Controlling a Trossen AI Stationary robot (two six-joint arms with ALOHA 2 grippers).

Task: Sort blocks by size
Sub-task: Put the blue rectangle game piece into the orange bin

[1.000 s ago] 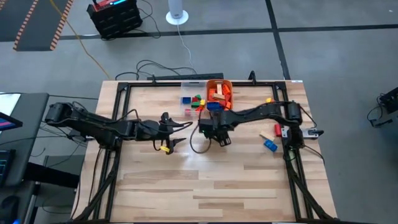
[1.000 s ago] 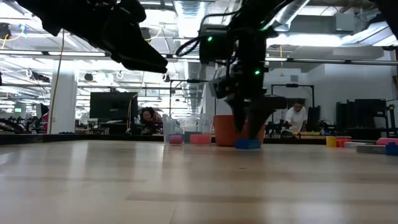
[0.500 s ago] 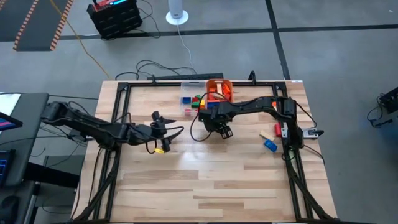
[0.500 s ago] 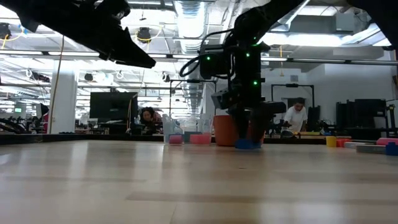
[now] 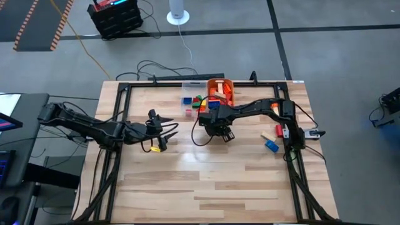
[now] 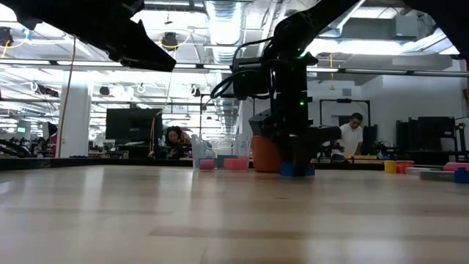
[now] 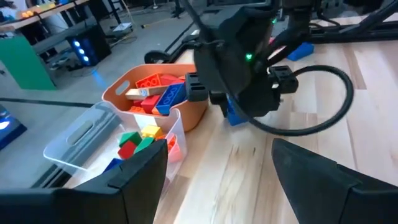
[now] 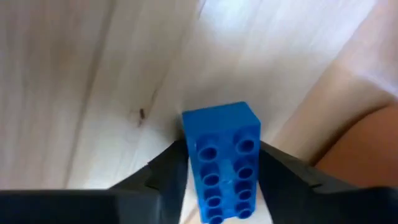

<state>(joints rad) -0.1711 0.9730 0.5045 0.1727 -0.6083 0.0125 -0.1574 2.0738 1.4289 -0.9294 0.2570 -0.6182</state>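
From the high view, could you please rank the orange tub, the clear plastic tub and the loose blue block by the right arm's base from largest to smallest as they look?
1. Orange tub and clear plastic tub: near alike; the right arm hides part of the orange one, so no ranking.
2. Loose blue block: clearly smallest.

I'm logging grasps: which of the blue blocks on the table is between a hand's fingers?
The studded blue block beside the orange tub, flanked by the right hand fingers. The other blue block lies loose near the table's right edge, far from either hand.
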